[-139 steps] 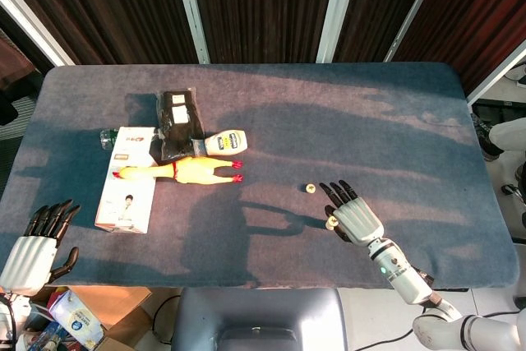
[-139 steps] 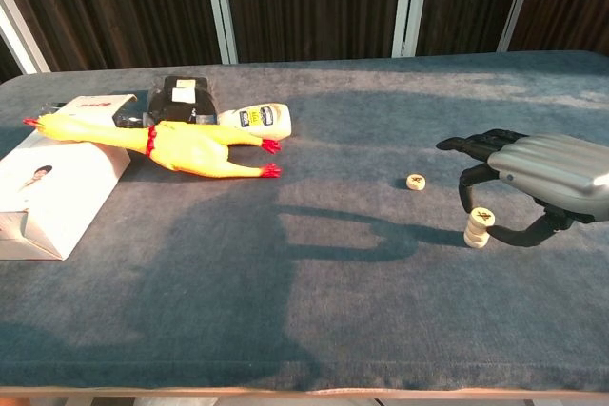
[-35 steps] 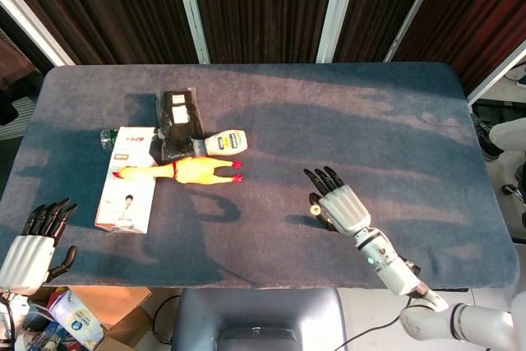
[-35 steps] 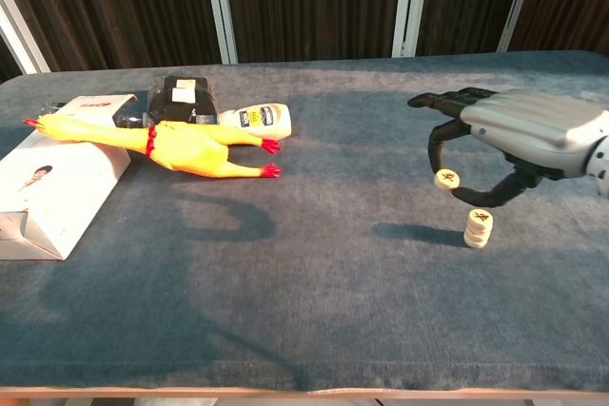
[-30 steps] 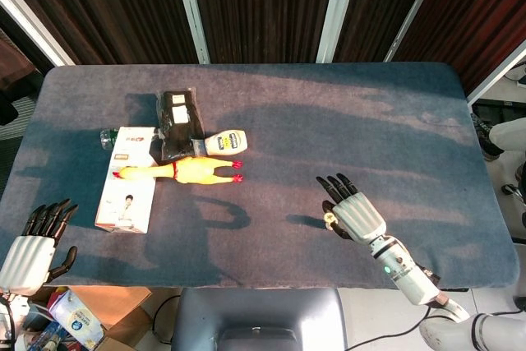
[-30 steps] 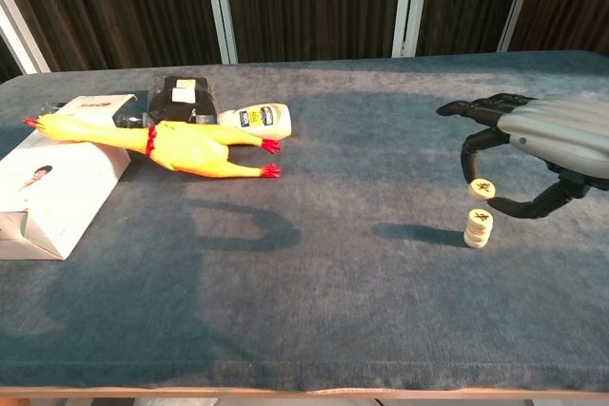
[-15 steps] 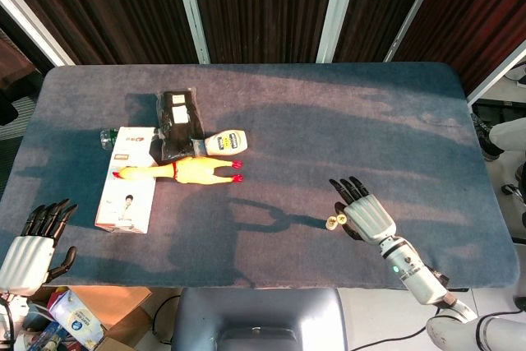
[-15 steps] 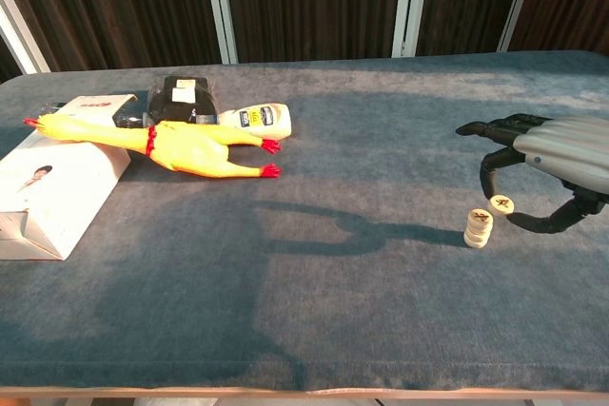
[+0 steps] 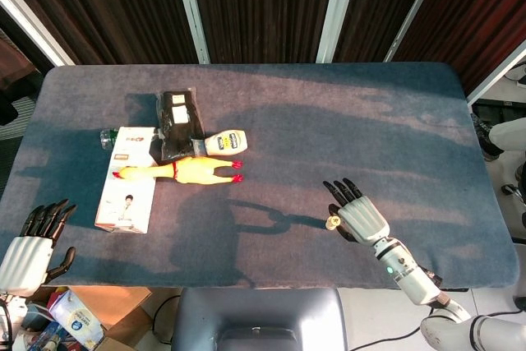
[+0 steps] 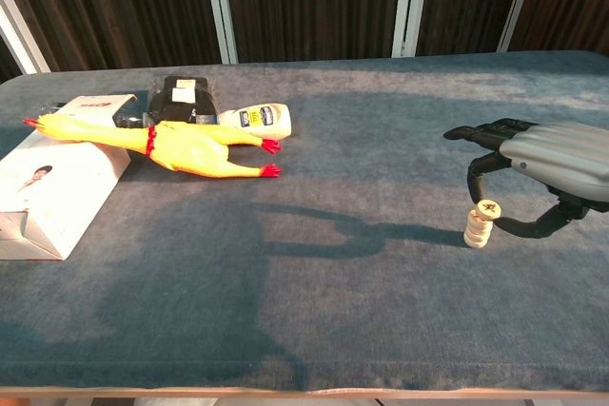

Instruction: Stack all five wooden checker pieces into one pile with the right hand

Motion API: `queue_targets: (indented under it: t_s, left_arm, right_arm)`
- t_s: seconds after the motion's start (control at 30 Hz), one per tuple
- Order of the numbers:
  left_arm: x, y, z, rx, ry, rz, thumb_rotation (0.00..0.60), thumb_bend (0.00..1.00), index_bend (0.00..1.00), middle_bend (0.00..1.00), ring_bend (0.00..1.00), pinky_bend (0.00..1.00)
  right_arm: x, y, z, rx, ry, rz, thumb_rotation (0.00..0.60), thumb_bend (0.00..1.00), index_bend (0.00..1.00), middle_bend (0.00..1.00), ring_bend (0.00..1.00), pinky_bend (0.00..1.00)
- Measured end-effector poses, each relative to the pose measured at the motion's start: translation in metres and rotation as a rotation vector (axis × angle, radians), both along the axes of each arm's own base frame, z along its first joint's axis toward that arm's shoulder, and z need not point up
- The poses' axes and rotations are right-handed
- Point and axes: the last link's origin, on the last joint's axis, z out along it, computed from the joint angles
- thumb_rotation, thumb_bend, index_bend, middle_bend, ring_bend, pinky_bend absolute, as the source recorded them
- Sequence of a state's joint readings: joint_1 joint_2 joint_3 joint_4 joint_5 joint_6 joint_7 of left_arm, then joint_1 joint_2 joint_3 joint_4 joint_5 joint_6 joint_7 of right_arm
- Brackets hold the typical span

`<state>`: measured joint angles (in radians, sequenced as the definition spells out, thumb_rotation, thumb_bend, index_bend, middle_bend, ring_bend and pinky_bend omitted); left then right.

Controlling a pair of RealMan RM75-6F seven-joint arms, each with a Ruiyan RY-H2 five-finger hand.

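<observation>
Wooden checker pieces, small pale round discs, stand as one short pile (image 10: 477, 227) on the right side of the blue-grey cloth-covered table (image 10: 314, 292), and the top disc (image 10: 487, 207) sits between the thumb and a finger of my right hand (image 10: 547, 170). I judge the task nearly done: no loose disc lies anywhere on the cloth in either view, so this top one looks like the last. I cannot count the layers for certain, nor tell whether the disc already rests on the pile or hangs just above it. What remains, as I read it, is to settle it squarely, part my fingers and lift away without knocking the column.

My right hand pinches that top piece, its other fingers arched out over the pile. My left hand (image 9: 31, 246) hangs off the near left corner of the table, holding nothing, fingers extended and slightly apart.

Going by size, the table fills most of both views, with dark slatted panels and pale uprights behind it. On its left side lie a white printed box (image 10: 48, 187), a yellow rubber chicken (image 10: 186, 149) with red feet, a black packet (image 10: 184, 100) and a small cream bottle (image 10: 262, 119) on its side, all well apart from the pile.
</observation>
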<state>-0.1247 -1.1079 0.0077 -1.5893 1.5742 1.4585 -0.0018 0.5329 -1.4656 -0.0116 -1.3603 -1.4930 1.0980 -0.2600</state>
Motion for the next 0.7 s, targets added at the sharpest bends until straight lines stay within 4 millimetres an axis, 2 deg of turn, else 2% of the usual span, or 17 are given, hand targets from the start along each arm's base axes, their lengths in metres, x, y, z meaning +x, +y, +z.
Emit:
queue_targets:
  t_s: [0.7]
  left_arm:
    - [-0.0001, -0.0006, 0.0008, 0.002, -0.001, 0.000, 0.600, 0.48, 0.00, 0.00, 0.00, 0.00]
  right_arm:
    - [0.0015, 0.0000, -0.0035, -0.003, 0.013, 0.003, 0.600, 0.48, 0.56, 0.08, 0.00, 0.00]
